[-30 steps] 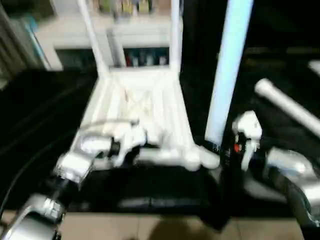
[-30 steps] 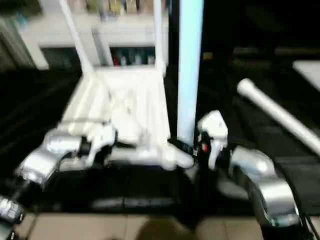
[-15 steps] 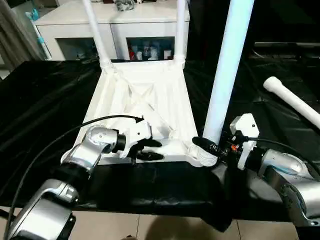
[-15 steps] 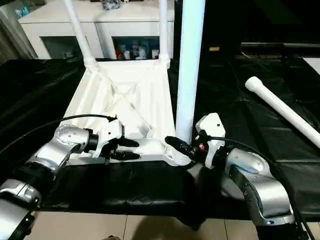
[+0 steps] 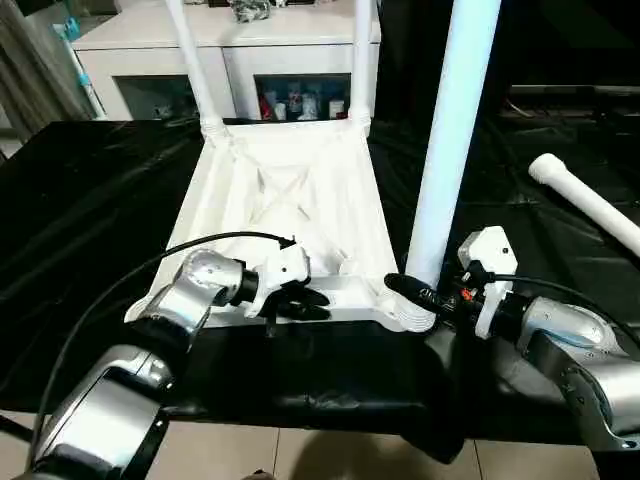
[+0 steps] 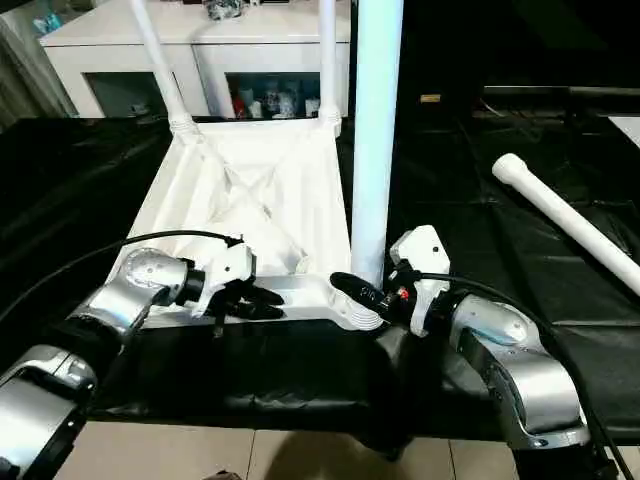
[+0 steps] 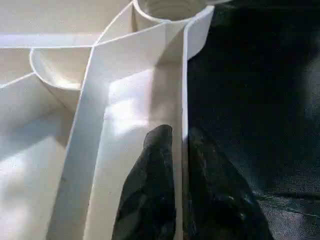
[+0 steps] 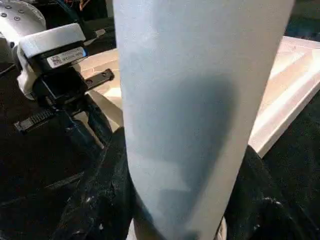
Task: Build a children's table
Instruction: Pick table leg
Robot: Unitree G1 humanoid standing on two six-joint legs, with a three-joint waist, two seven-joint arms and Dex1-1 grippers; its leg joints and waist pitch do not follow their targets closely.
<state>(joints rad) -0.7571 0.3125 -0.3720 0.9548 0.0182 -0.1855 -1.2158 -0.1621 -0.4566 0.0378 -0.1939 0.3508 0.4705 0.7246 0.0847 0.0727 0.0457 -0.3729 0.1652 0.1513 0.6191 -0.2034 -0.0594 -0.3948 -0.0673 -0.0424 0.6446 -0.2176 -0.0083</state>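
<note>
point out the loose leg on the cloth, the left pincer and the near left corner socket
loose leg (image 5: pixel 585 203), left eye view, mid shaft
left pincer (image 7: pixel 179 145), left wrist view, between fingertips
corner socket (image 7: pixel 170 9), left wrist view, round rim

i see the upturned tabletop (image 5: pixel 290 200) on the cloth (image 5: pixel 90 200), a loose leg (image 5: pixel 590 205) at right, the cabinet (image 5: pixel 230 60) behind.
</note>
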